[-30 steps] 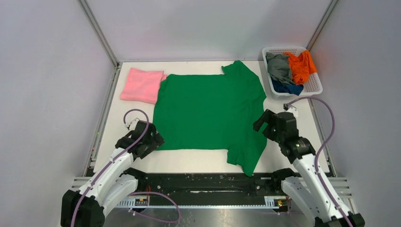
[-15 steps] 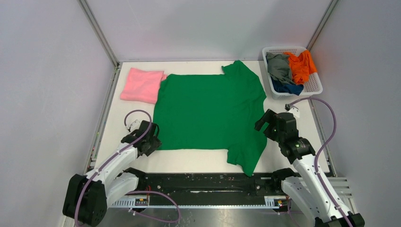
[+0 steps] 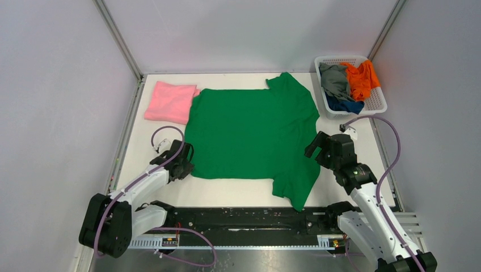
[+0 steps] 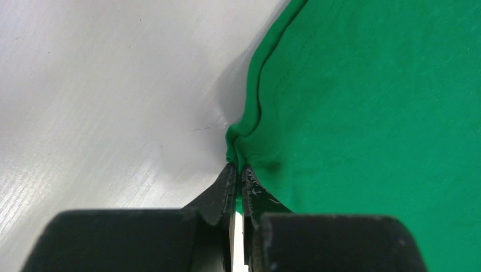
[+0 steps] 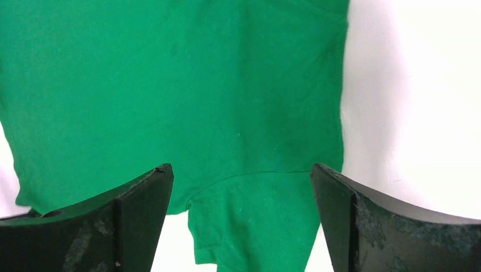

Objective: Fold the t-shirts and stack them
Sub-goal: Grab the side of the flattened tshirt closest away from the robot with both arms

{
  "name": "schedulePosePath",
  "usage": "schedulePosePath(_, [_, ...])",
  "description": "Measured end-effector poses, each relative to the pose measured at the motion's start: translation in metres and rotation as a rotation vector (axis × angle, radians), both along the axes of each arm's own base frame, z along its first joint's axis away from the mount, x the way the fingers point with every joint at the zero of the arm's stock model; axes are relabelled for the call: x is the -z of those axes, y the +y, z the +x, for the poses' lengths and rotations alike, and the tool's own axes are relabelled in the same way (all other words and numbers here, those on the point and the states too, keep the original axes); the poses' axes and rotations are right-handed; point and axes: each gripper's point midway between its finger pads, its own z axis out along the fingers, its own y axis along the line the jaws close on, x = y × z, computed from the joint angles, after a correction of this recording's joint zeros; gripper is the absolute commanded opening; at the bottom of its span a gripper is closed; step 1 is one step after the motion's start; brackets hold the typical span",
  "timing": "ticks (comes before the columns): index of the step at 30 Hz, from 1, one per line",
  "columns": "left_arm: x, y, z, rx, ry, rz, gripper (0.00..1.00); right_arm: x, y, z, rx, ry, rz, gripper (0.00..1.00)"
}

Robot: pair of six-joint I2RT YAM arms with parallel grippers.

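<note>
Lying flat across the middle of the table (image 3: 153,139), the green t-shirt (image 3: 252,136) is spread out with its sleeves toward the right, one pointing to the far edge and one to the near edge. The left gripper (image 4: 237,170) sits at the shirt's near left corner, its fingers pressed together and pinching the edge of the cloth, which puckers into a small raised fold right at the tips. The right gripper (image 5: 241,175) hangs over the right side of the shirt near the near sleeve, fingers spread wide with nothing between them; the tips are well above the cloth. A folded pink t-shirt (image 3: 169,102) lies at the far left corner, its edge just meeting the green one. At the far right stands a white basket (image 3: 379,105) holding the orange t-shirt (image 3: 361,78), the grey t-shirt (image 3: 334,80) and the dark blue t-shirt (image 3: 344,105), all crumpled together.
</note>
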Motion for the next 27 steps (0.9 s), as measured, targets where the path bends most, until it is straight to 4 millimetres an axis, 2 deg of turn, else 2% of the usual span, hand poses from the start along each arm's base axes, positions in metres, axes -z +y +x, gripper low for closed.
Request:
schedulePosePath(5, [-0.009,0.002,-0.005,0.023,-0.020,0.006,0.00,0.011,0.026,-0.015,-0.146,0.067,0.006,0.98])
schedulePosePath(10, [-0.020,0.003,-0.007,0.040,-0.058,0.004,0.00,0.035,0.083,-0.066,-0.458,0.188,-0.063,0.88])
schedulePosePath(12, [-0.020,0.004,-0.009,0.046,-0.053,0.010,0.00,0.044,0.092,-0.081,-0.523,0.235,-0.090,0.82])
schedulePosePath(13, [-0.020,0.005,-0.010,0.048,-0.051,0.012,0.00,0.056,0.097,-0.096,-0.576,0.299,-0.126,0.78])
schedulePosePath(18, [-0.021,0.006,-0.013,0.052,-0.048,0.014,0.00,0.088,0.092,-0.128,-0.604,0.476,-0.223,0.65])
schedulePosePath(22, [-0.022,0.006,-0.012,0.051,-0.054,0.013,0.00,0.102,0.084,-0.133,-0.558,0.532,-0.256,0.49])
schedulePosePath(27, [-0.024,0.006,-0.012,0.051,-0.062,0.010,0.00,0.116,0.080,-0.135,-0.517,0.579,-0.277,0.13])
